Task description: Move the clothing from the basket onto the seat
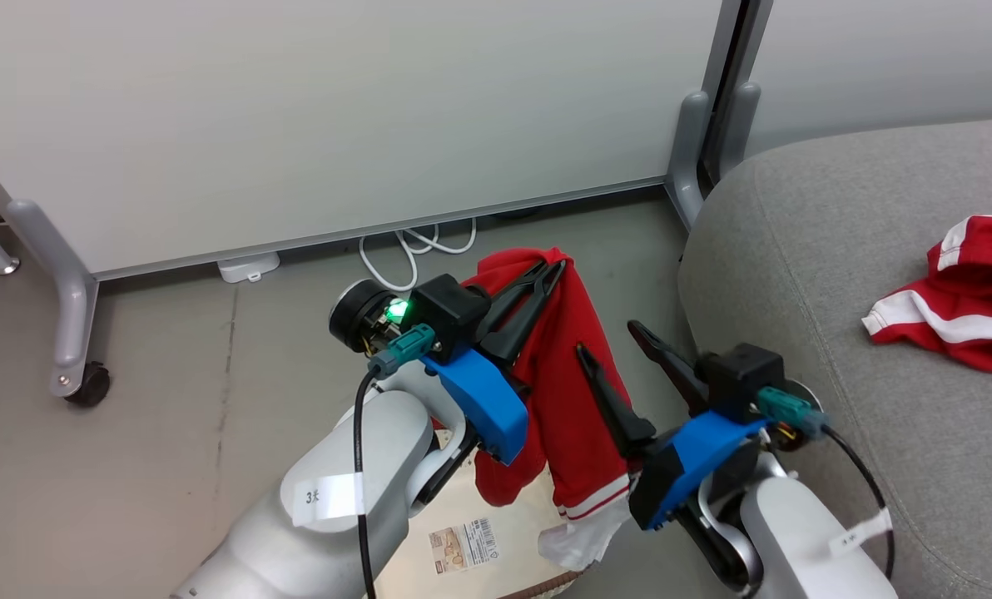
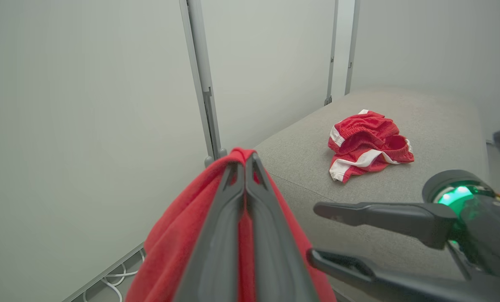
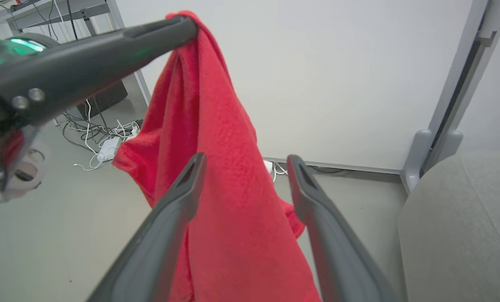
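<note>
- The left end effector [image 1: 550, 270] has two long dark fingers. They are clenched together on the top fold of a bright red soft fabric garment [image 1: 567, 391], which it holds up in the air.
- In the left wrist view, the fingers of the left end effector [image 2: 245, 157] are pressed flat against each other. The red cloth [image 2: 170, 239] is pinched at their tips and drapes down both sides.
- The garment hangs in a long drape. Its lower end has white trim bands and reaches down over a cream-white plastic basket [image 1: 504, 520].
- The basket sits low between the two pale forearms, with a printed label on its bottom. I cannot tell whether the cloth touches the basket.
- The right end effector [image 1: 608, 339] is released, its two fingers spread apart with nothing between them. It is just beside the hanging garment, on the side nearer the seat.
- In the right wrist view, the spread fingers of the right end effector [image 3: 246, 161] frame the red cloth [image 3: 225, 201]. The cloth hangs from the other arm's finger at the upper left.
- A large light grey fabric-upholstered seat [image 1: 796, 274] with a rounded corner stands to the right of the basket.
- A second red garment [image 1: 966, 291] with white stripes lies crumpled on the seat's flat top, well back from that rounded corner. It is also seen from the left wrist [image 2: 367, 142].
- A white partition panel [image 1: 338, 108] on grey legs stands behind. White cables [image 1: 413, 245] loop on the grey floor [image 1: 171, 399] at its foot.
</note>
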